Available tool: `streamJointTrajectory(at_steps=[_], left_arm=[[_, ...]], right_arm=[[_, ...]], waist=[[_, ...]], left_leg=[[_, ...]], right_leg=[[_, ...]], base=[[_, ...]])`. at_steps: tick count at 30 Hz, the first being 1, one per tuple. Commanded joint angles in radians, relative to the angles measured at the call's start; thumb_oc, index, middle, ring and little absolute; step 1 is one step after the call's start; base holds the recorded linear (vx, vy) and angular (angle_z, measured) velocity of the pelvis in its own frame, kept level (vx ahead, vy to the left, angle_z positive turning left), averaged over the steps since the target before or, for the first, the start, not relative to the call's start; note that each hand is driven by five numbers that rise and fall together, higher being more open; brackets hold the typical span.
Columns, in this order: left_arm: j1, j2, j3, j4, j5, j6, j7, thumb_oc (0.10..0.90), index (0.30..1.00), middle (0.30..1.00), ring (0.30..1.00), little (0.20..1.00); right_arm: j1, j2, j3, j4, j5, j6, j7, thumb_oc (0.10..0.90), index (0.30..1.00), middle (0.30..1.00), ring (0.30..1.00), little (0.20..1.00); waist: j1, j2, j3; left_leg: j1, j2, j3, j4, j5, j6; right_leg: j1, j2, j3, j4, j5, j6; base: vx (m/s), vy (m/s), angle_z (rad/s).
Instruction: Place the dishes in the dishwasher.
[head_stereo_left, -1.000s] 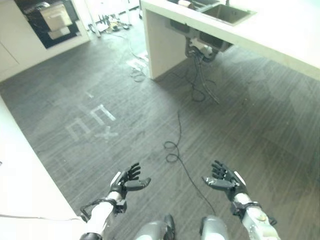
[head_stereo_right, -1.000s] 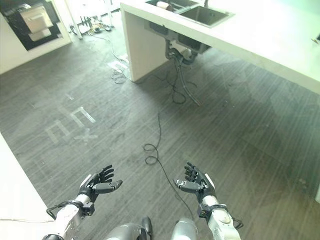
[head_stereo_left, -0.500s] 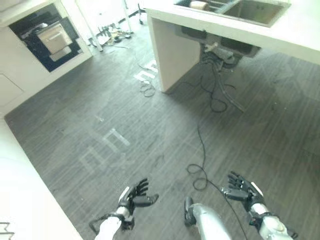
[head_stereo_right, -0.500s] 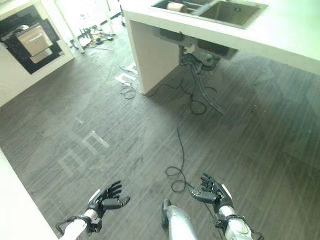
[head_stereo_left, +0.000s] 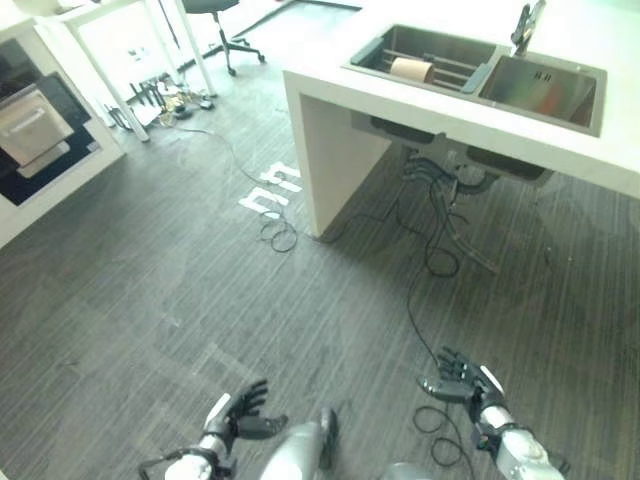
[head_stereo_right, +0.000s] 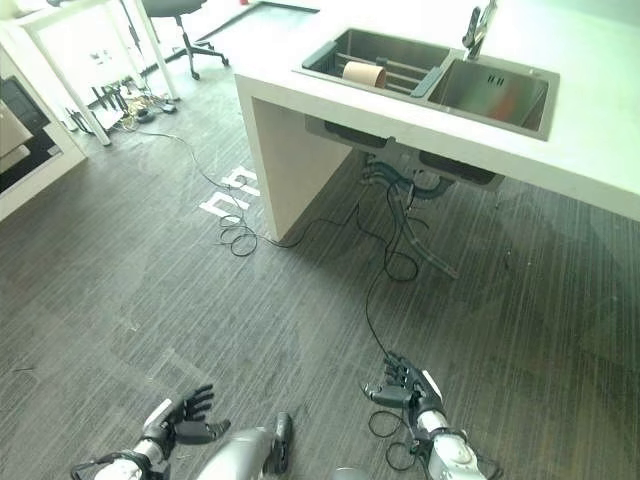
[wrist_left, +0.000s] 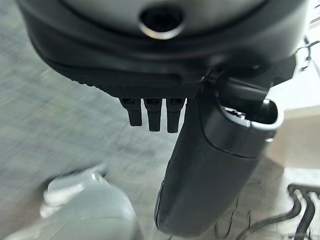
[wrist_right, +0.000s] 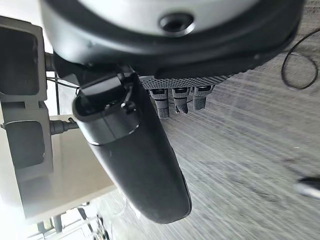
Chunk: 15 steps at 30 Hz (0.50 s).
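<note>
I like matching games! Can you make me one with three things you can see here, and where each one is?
Things:
1. tan cup
2. office chair
3. tap

Places:
A. behind the sink basins
B. on the rack in the sink's left basin
C. on the floor, far beyond the counter

Pairs: 1-B, 2-C, 3-A

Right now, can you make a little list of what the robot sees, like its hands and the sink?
left hand: open, holding nothing, well above the floor
right hand: open, holding nothing, well above the floor
sink: two basins set in a white counter, ahead
cup: tan, lying on its side in the left basin
tap: behind the sink
floor: dark grey planks
</note>
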Motion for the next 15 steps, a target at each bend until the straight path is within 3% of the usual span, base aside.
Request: streamJointTrajectory(at_steps=[1, 2, 4, 5, 6, 8, 9, 10, 11, 12, 15], left_arm=[[-0.041, 0.011, -0.016, -0.08, 0.029, -0.083, -0.007, 0.8, 0.9, 0.9, 0.9, 0.9], [-0.046, 0.013, -0.021, -0.078, 0.031, -0.082, -0.006, 0.8, 0.9, 0.9, 0.9, 0.9], [-0.062, 0.027, -0.036, -0.071, 0.022, -0.072, 0.009, 0.8, 0.9, 0.9, 0.9, 0.9], [-0.071, 0.036, -0.044, -0.065, 0.019, -0.06, 0.026, 0.8, 0.9, 0.9, 0.9, 0.9], [-0.078, 0.037, -0.048, -0.057, 0.012, -0.06, 0.038, 0.8, 0.9, 0.9, 0.9, 0.9], [-0.08, 0.035, -0.049, -0.05, -0.004, -0.065, 0.055, 0.8, 0.9, 0.9, 0.9, 0.9], [-0.079, 0.037, -0.047, -0.051, -0.006, -0.065, 0.057, 0.8, 0.9, 0.9, 0.9, 0.9], [-0.081, 0.039, -0.045, -0.051, -0.004, -0.064, 0.053, 0.8, 0.9, 0.9, 0.9, 0.9], [-0.086, 0.037, -0.045, -0.045, -0.003, -0.061, 0.058, 0.8, 0.9, 0.9, 0.9, 0.9], [-0.092, 0.03, -0.048, -0.027, -0.004, -0.065, 0.068, 0.8, 0.9, 0.9, 0.9, 0.9], [-0.078, 0.013, -0.037, -0.013, -0.002, -0.065, 0.085, 0.8, 0.9, 0.9, 0.9, 0.9]], right_arm=[[-0.068, -0.054, -0.041, -0.052, 0.046, -0.099, 0.0, 0.8, 0.9, 0.9, 0.9, 0.9], [-0.066, -0.05, -0.043, -0.048, 0.044, -0.103, -0.001, 0.8, 0.9, 0.9, 0.9, 0.9], [-0.054, -0.028, -0.043, -0.037, 0.009, -0.122, 0.0, 0.8, 0.9, 0.9, 0.9, 0.9], [-0.052, -0.019, -0.033, -0.023, 0.002, -0.131, -0.001, 0.8, 0.9, 0.9, 0.9, 0.9], [-0.052, -0.017, -0.025, -0.015, 0.004, -0.138, 0.002, 0.8, 0.9, 0.9, 0.9, 0.9], [-0.056, -0.019, -0.019, 0.004, 0.0, -0.151, 0.02, 0.8, 0.9, 0.9, 0.9, 0.9], [-0.056, -0.02, -0.026, 0.016, -0.002, -0.16, 0.027, 0.8, 0.9, 0.9, 0.9, 0.9], [-0.057, -0.023, -0.03, 0.023, 0.006, -0.163, 0.026, 0.8, 0.9, 0.9, 0.9, 0.9], [-0.066, -0.031, -0.034, 0.039, 0.014, -0.16, 0.039, 0.8, 0.9, 0.9, 0.9, 0.9], [-0.075, -0.034, -0.044, 0.05, -0.001, -0.151, 0.056, 0.8, 0.9, 0.9, 0.9, 0.9], [-0.077, -0.033, -0.048, 0.044, -0.032, -0.125, 0.067, 0.8, 0.9, 0.9, 0.9, 0.9]], waist=[[-0.006, 0.06, -0.054], [-0.009, 0.063, -0.056], [-0.027, 0.076, -0.055], [-0.038, 0.09, -0.049], [-0.044, 0.096, -0.044], [-0.058, 0.105, -0.035], [-0.071, 0.099, -0.021], [-0.079, 0.095, -0.024], [-0.101, 0.072, -0.014], [-0.113, 0.058, -0.008], [-0.118, 0.044, -0.017]], left_leg=[[0.01, 0.057, -0.032, -0.141, -0.038, 0.004], [0.021, 0.054, -0.027, -0.141, -0.047, 0.014], [0.064, 0.032, -0.04, -0.141, -0.086, 0.058], [0.095, 0.028, -0.046, -0.141, -0.11, 0.077], [0.113, 0.028, -0.042, -0.141, -0.121, 0.084], [0.146, 0.039, -0.029, -0.141, -0.139, 0.085], [0.172, 0.038, -0.024, -0.141, -0.158, 0.078], [0.175, 0.038, -0.029, -0.141, -0.167, 0.073], [0.217, 0.024, -0.041, -0.141, -0.217, 0.06], [0.253, 0.021, -0.044, -0.141, -0.258, 0.053], [0.295, 0.038, -0.039, -0.141, -0.289, 0.03]], right_leg=[[-0.023, 0.039, -0.106, 0.022, 0.269, 0.096], [-0.041, 0.03, -0.114, 0.067, 0.293, 0.108], [-0.139, 0.03, -0.113, 0.307, 0.392, 0.149], [-0.227, 0.032, -0.129, 0.451, 0.423, 0.152], [-0.271, 0.018, -0.155, 0.468, 0.415, 0.137], [-0.327, -0.009, -0.197, 0.414, 0.367, 0.113], [-0.338, -0.016, -0.213, 0.262, 0.333, 0.104], [-0.354, -0.024, -0.223, 0.145, 0.348, 0.102], [-0.423, -0.095, -0.217, -0.023, 0.407, 0.126], [-0.502, -0.143, -0.187, -0.023, 0.434, 0.153], [-0.507, -0.14, -0.17, -0.023, 0.42, 0.166]], base=[[0.33, 0.198, -0.39], [0.29, 0.218, -0.16], [0.3, 0.2, -0.14], [0.32, 0.154, -0.29], [0.3, 0.1, -0.46], [0.3, -0.073, -0.61], [0.35, -0.225, -0.69], [0.49, -0.39, -0.89], [0.56, -0.437, -0.43], [0.63, -0.47, -0.46], [0.5, -0.399, -0.42]])
